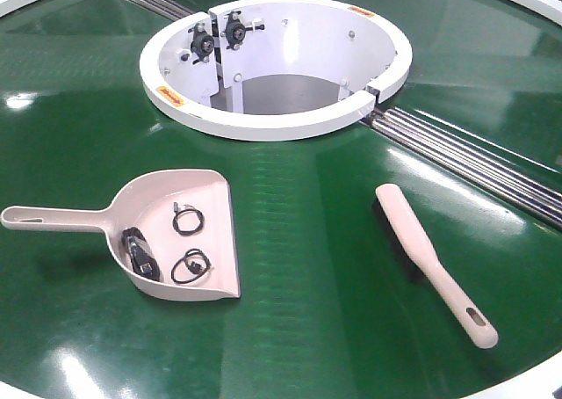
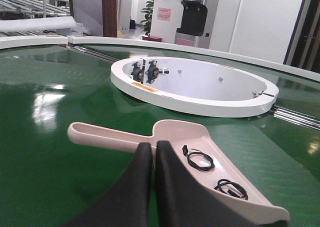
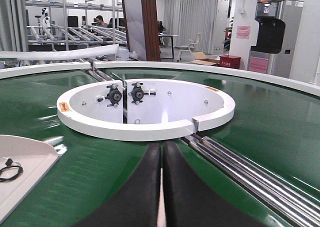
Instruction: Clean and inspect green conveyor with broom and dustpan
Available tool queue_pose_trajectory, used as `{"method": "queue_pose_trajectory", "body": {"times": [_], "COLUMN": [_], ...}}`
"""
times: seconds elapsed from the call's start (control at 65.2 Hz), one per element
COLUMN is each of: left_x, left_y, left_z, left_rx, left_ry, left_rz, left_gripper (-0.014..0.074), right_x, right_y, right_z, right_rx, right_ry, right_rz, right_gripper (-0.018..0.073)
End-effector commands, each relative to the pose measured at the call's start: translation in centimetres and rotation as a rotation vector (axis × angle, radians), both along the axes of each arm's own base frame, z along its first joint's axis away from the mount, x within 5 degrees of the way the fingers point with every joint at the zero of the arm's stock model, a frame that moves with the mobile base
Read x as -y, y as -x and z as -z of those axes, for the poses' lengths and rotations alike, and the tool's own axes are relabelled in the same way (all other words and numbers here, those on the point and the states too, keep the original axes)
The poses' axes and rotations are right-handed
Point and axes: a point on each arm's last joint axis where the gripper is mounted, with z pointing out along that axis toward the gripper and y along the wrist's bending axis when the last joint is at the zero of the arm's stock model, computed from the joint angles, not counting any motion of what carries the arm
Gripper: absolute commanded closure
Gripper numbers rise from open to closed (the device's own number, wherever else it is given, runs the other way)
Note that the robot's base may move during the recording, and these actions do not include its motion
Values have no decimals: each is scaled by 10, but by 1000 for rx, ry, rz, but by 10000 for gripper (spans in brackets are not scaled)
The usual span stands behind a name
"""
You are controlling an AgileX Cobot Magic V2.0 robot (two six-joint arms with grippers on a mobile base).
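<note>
Front view: pale pink-beige plastic dustpan (image 1: 167, 232), holding small black wire loops (image 1: 189, 265), and matching dark-bristled broom (image 1: 435, 263) are laid well apart on the glossy green conveyor (image 1: 307, 267); sweeping is judged largely done.

Left wrist: left gripper (image 2: 153, 152), jaws together, is held above the table short of the dustpan, empty.

Right wrist: right gripper (image 3: 161, 154), jaws together, empty; a workshop is seen behind.
</note>
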Motion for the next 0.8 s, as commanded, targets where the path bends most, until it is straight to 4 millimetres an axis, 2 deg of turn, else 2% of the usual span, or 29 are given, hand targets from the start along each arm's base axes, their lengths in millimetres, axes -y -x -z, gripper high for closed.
{"method": "queue_pose_trajectory", "body": {"times": [0.0,0.782], "left_x": [0,0], "left_y": [1,1], "left_z": [-4,-4], "left_rx": [70,68], "left_ry": [19,19], "left_rz": [4,4], "left_gripper": [604,602], "right_x": [0,0], "right_y": [0,0], "right_z": [-15,-15], "right_rx": [87,87], "right_ry": [-17,-17], "right_rz": [6,6], "right_gripper": [568,568]}}
